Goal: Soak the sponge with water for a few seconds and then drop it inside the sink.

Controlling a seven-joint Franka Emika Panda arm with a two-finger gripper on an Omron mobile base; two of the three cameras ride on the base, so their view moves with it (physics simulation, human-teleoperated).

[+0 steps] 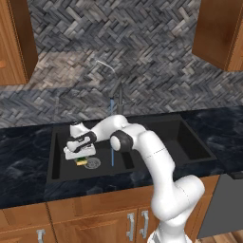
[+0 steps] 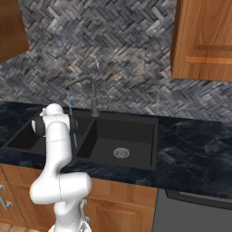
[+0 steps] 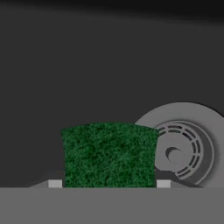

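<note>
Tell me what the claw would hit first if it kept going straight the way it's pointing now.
Probably the matte black sink floor, just beside the round silver drain. The claw points down into the left basin, shut on the yellow sponge with green scrub layer, so that sponge would likely touch first; depth is unclear.

Dark marbled countertop (image 1: 23, 161); wooden cabinets (image 2: 204, 41); herringbone backsplash (image 1: 118, 42).

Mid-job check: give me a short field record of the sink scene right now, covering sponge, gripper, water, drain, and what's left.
sponge: green scrub face up, held low in the left basin of the sink, beside the drain, sponge
gripper: gripper shut on the sponge, just above the basin floor
water: stream running from the faucet, falling to the right of the sponge, not on it
drain: round, silver, uncovered
remaining: sponge not yet released
</note>
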